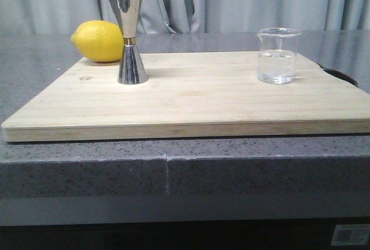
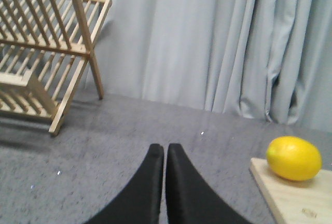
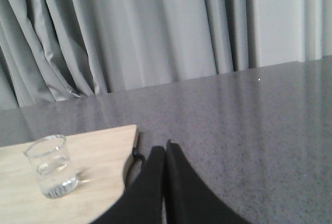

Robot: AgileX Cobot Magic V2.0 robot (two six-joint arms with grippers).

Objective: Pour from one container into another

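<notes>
On the pale wooden cutting board (image 1: 191,96) atop the grey speckled counter (image 1: 87,163), the small clear glass beaker (image 1: 278,55) with liquid in its bottom stands upright toward three o'clock. The tall shiny steel hourglass jigger (image 1: 129,35) stands upright toward ten o'clock, well apart from it, with a yellow lemon (image 1: 99,41) just behind. The left gripper (image 2: 165,154) hangs over bare counter near a wooden slatted rack (image 2: 41,47), fingers together; the right gripper (image 3: 165,154) likewise, fingers together, beside the board's edge

Pale grey pleated curtains (image 1: 243,1), speckled grey stone counter (image 1: 87,169), slatted wooden rack (image 2: 41,53)
</notes>
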